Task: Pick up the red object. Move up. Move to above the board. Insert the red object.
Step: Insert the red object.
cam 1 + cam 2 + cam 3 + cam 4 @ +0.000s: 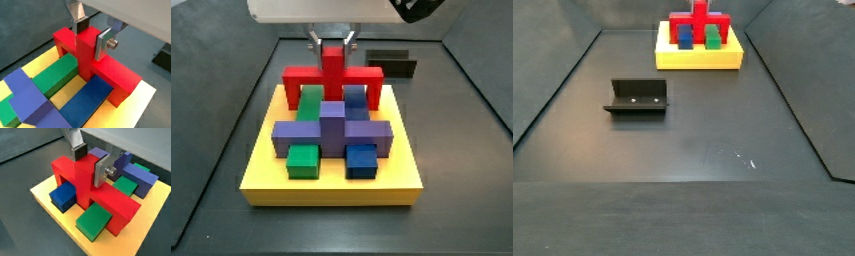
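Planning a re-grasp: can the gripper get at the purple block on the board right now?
Probably not: the gripper is shut on the red object's stem at the board's far end; purple block lies uncovered.

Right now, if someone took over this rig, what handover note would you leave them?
Gripper: over the board's far end in a side view, fingers closed on the upright stem of the red object.
Red object: upright on the board, straddling a green block and a blue block, legs down at the yellow surface in both wrist views.
Purple cross-shaped block: on the board, nearer the camera in a side view.
Fixture: apart on the floor.
Done: pick, lift, carry.
Left: confirm full seating (cannot tell), release, retreat.
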Robot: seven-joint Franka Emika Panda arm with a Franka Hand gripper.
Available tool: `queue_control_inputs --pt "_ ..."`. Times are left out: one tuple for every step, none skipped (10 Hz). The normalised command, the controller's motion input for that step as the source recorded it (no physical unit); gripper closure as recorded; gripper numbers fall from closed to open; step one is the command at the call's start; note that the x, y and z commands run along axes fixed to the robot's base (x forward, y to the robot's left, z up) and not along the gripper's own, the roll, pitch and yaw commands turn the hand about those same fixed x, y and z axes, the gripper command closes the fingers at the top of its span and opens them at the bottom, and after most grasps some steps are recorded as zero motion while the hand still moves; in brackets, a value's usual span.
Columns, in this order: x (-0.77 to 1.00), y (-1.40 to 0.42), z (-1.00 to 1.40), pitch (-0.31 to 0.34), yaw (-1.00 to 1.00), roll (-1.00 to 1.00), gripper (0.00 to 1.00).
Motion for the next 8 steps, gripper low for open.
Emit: queue_control_inputs --pt "0.00 -0.09 -0.12 0.010 0.00 -0.10 1.00" --pt "0.00 -0.01 -0.21 0.021 0.00 -0.04 1.00" --pt "0.00 0.09 -0.29 0.000 0.00 0.00 1.00" --pt "-0.05 0.24 -0.34 0.000 -0.05 0.10 1.00" --pt "-0.05 0.17 -0.51 -0.001 -0.02 0.05 1.00" --pt "0.00 0.03 -0.63 0.000 0.00 0.08 1.00" --pt "0.00 0.00 -0.53 0.000 0.00 0.08 1.00" --pt "0.00 0.00 0.00 0.000 0.00 0.00 1.00"
